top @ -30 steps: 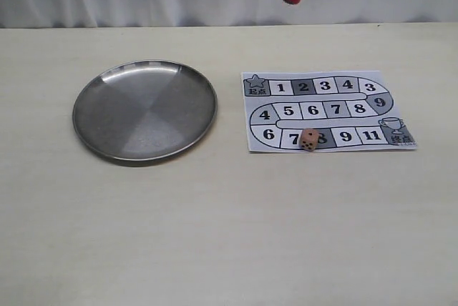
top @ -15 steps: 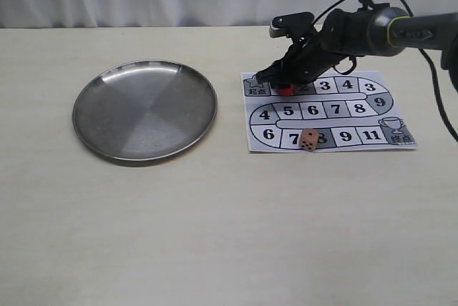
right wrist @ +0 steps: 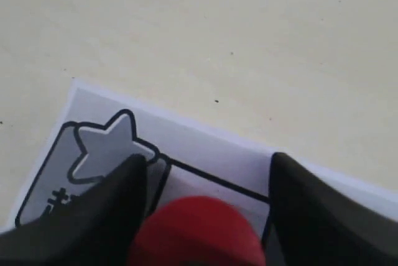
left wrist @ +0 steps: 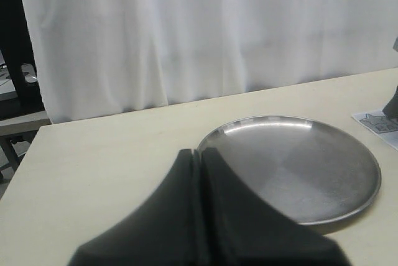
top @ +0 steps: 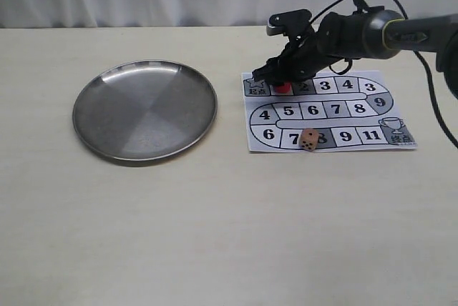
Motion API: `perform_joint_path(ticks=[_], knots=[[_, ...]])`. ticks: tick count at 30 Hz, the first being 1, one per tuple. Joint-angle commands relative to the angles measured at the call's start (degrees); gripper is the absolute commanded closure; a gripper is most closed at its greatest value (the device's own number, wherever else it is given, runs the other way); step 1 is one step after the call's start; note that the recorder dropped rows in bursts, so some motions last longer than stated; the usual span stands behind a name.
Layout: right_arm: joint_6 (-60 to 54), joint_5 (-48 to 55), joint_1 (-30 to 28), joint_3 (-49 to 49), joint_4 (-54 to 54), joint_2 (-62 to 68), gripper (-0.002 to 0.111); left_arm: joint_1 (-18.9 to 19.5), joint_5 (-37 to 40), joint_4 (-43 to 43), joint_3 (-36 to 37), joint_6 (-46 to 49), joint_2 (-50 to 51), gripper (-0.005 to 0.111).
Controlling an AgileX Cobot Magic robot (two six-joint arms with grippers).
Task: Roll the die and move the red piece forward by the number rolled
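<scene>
The red piece (top: pixel 282 87) stands on square 1 of the paper game board (top: pixel 325 111), beside the star start square. My right gripper (top: pixel 283 81) reaches in from the right and is opening around it; in the right wrist view the red piece (right wrist: pixel 198 232) fills the space between the two black fingers (right wrist: pixel 118 197). The die (top: pixel 309 139) rests on the board's bottom row, over squares 7 and 8. My left gripper (left wrist: pixel 200 154) is shut and empty, held up well back from the plate; the exterior view does not show it.
A round steel plate (top: pixel 144 109) lies left of the board and holds nothing; its rim (left wrist: pixel 249 123) shows in the left wrist view. A white curtain backs the table. The board's corner (left wrist: pixel 378 123) peeks in beside the plate.
My right gripper came down from above the table's far edge with the red piece onto the board's start end, then shifted slightly towards square 1. The die has not moved.
</scene>
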Motion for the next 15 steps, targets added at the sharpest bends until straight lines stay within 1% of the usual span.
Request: perform_joint_path(ticks=[1, 2, 4, 6, 7, 9, 14, 15], knots=[[0.1, -0.7, -0.1, -0.3, -0.3, -2.0, 0.036, 0.0, -0.5, 0.0, 0.1, -0.1, -0.1, 0.107], [0.1, -0.6, -0.1, -0.3, -0.3, -3.5, 0.034, 0.0, -0.5, 0.0, 0.1, -0.1, -0.1, 0.107], [0.1, 0.2, -0.1, -0.3, -0.3, -7.3, 0.036, 0.0, -0.5, 0.0, 0.1, -0.1, -0.1, 0.107], [0.1, 1.1, -0.3, -0.3, -0.3, -12.9, 0.039, 0.0, -0.5, 0.0, 0.1, -0.1, -0.1, 0.107], [0.1, 1.7, -0.3, -0.3, -0.3, -16.1, 0.043, 0.0, -0.5, 0.0, 0.1, -0.1, -0.1, 0.107], [0.1, 3.4, -0.8, -0.3, -0.3, -22.0, 0.056, 0.0, -0.5, 0.0, 0.1, -0.1, -0.1, 0.107], [0.1, 8.8, -1.8, 0.9, -0.6, -35.9, 0.097, 0.0, -0.5, 0.0, 0.1, -0.1, -0.1, 0.107], [0.1, 9.2, -2.0, 1.7, -0.6, -38.5, 0.103, 0.0, -0.5, 0.0, 0.1, -0.1, -0.1, 0.107]])
